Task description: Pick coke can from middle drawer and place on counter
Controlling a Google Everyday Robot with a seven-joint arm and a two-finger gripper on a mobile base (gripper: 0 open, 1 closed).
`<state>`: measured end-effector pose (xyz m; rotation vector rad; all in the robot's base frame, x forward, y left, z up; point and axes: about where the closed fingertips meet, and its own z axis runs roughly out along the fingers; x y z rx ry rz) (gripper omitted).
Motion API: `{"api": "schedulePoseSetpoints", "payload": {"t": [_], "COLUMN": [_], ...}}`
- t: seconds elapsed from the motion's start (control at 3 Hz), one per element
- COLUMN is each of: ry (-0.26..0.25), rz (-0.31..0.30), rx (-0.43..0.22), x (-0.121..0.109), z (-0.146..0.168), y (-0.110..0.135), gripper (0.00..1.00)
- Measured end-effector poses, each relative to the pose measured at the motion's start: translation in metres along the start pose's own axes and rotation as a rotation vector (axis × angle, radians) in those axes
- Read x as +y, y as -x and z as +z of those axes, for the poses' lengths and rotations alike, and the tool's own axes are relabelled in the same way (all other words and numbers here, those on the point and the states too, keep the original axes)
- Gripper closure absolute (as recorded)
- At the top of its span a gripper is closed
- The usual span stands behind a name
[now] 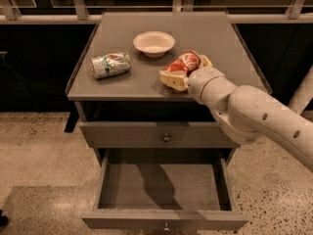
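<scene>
We see a speckled floor [39,151] w/ dark glazed panels behind, at 12 o'clock. The grey table [205,28] fills the upper middle of the view. The pale robot arm [264,121] comes in from 4 o'clock and reaches over the table's front-right edge. Below, at 6 o'clock, the middle drawer [161,187] stands pulled out, its grey floor bare apart from a shadow. Above it sits a closed drawer front [127,133].

The tool [183,70] lies low on the table at approx. 4 o'clock from the table's centre, near the front edge. We read it as open around the coke can [185,62], w/ cream fingers [172,80] on either side. The can lies tilted on its side, on or just above the table top; we can't tell which.

A cream bowl [154,43] sits between 10 and 11 o'clock from the tool, apart from it. A green-and-white can [111,64] lies on its side at 9 o'clock, near the table's left edge. Small round knobs mark the closed front [167,138] and the middle drawer's front [167,226].
</scene>
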<state>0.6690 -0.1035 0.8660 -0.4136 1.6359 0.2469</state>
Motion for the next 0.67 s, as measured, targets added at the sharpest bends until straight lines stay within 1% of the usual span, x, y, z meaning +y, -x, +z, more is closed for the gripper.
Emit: {"api": "schedulePoseSetpoints", "payload": {"t": [0.33,0.67], "ry": [0.000,0.000], "rz": [0.000,0.000], "rx": [0.000,0.000], "x": [0.0000,0.0001], "z": [0.0000,0.0000], "y": [0.0000,0.0000], "gripper": [0.00,0.00]}}
